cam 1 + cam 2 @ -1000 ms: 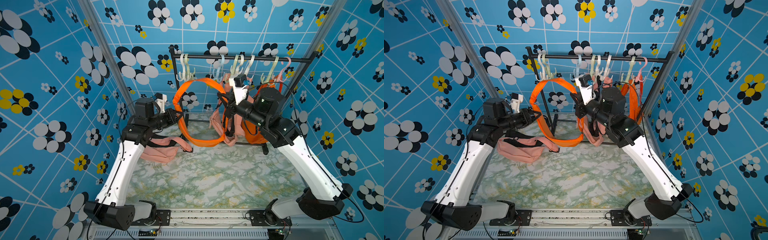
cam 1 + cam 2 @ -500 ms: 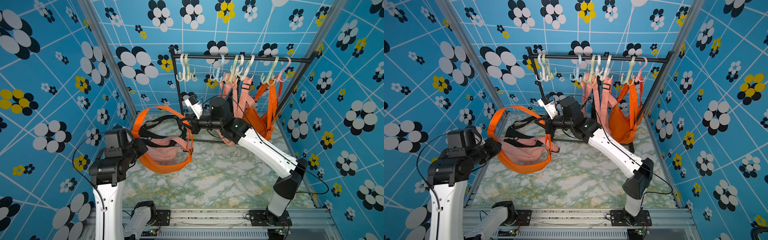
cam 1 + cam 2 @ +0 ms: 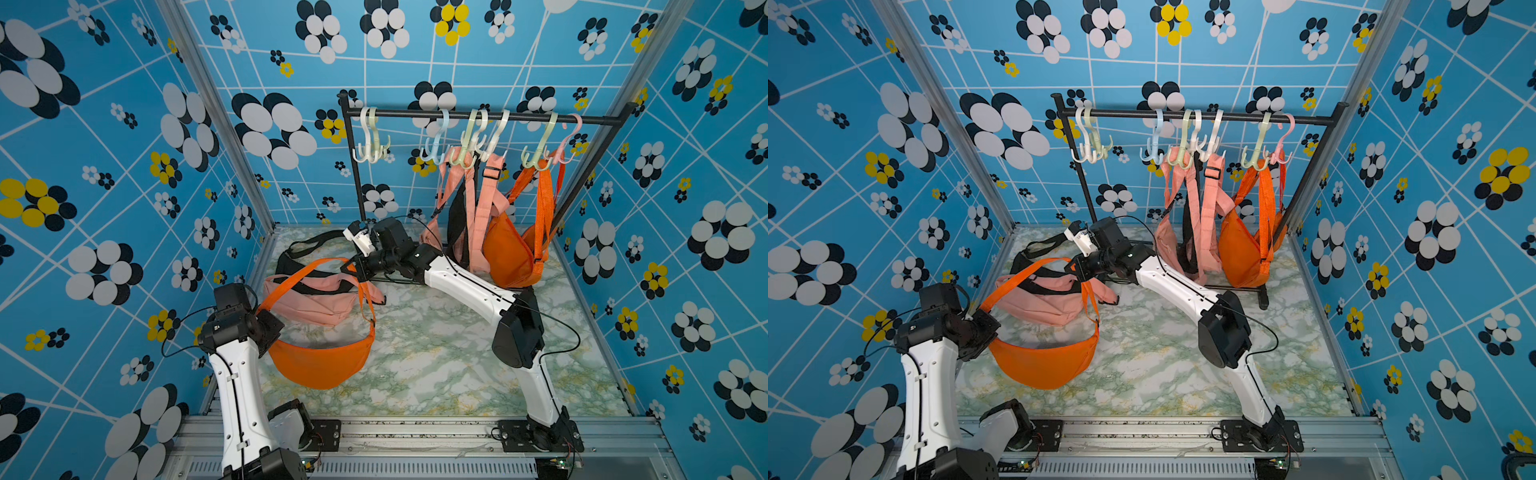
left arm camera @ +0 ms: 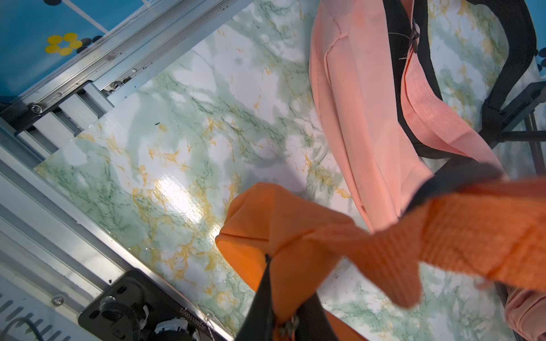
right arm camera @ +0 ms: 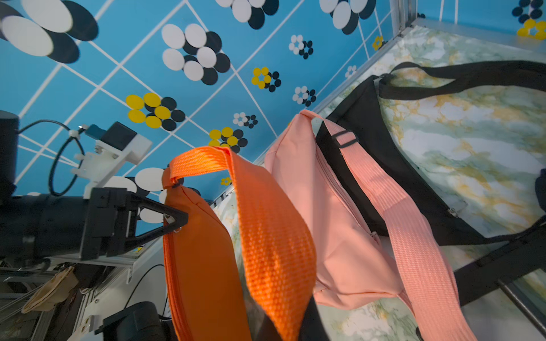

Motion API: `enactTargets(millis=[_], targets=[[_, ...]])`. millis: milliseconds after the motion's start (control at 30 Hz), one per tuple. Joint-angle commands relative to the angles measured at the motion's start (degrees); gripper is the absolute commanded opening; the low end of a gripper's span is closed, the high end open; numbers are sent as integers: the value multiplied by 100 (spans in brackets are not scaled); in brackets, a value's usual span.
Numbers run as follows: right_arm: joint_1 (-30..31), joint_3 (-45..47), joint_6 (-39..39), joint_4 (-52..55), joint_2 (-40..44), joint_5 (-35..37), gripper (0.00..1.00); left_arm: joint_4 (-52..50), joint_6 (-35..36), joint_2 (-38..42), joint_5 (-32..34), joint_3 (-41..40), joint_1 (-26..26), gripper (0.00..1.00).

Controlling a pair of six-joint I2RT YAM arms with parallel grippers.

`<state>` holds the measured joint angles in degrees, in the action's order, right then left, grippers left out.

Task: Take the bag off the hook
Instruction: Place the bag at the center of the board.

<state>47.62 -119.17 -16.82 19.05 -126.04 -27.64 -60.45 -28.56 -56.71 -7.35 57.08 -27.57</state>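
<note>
Now pinches the zip-end corner of the orange bag (image 3: 320, 361) in the left gripper (image 5: 175, 220), with jaws closed on the fabric, low at the near left. Clamps the bag's strap (image 3: 303, 270) in the right gripper (image 3: 354, 270) as well, fully closed, farther back and nearer the middle. Hangs slung between the two, belly sagging toward the table (image 3: 436, 365); cannot tell whether touching the marble or just clear of it. Differs sharply from a second ago: then up at the rail (image 3: 478, 114) at the far side, with both arms raised and the strap loop among the hooks. Half a second ago already off and coming down to the left. Now well apart from the rail, low and near. Shows the left-hand hooks (image 3: 371, 145) bare. Means, in all likelihood, the main step done: off the hook, with nothing of the strap visibly caught up there. Leaves probably only a lowering and a letting go. Just beyond, on the table: a pink bag (image 3: 316, 303) lying against a black bag (image 5: 369, 124), under the arch of the orange strap. Worth watching for a snag there on the way down. At the right end of the rail, hanging from the hooks: a second pink bag (image 3: 469, 199) and a second orange bag (image 3: 507, 249), near each other and not part of this grasp.
</note>
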Motion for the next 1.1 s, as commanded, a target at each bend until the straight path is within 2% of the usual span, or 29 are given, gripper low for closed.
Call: enactTargets(millis=[0,367,400,600,667,767,800,900,967,1067], targets=[[11,-103,-98,-23,-118,225,0,737,71,-150,-191,-122,-81,12],[-237,-993,-187,309,-764,387,0,1692,-171,-1184,-180,136,-83,12],[-267,-1034,-190,314,-773,382,3,1763,-169,-1277,-156,165,-106,12],[-419,-969,-191,483,-589,365,49,2088,-224,-1809,-73,374,-177,12],[-458,-787,-187,561,-424,371,57,2107,-165,-1976,-15,504,-176,12],[-516,-351,-130,562,-78,428,64,2204,-153,-2124,45,610,-175,13],[-529,-188,-93,549,70,479,65,2257,-176,-2155,3,611,-176,16],[-585,210,16,556,478,625,68,2335,-256,-2182,-117,576,-161,38],[-629,402,93,581,677,717,69,2344,-256,-2169,-159,543,-147,48],[-720,637,194,582,944,870,70,2340,-232,-2046,-203,476,-144,53]])
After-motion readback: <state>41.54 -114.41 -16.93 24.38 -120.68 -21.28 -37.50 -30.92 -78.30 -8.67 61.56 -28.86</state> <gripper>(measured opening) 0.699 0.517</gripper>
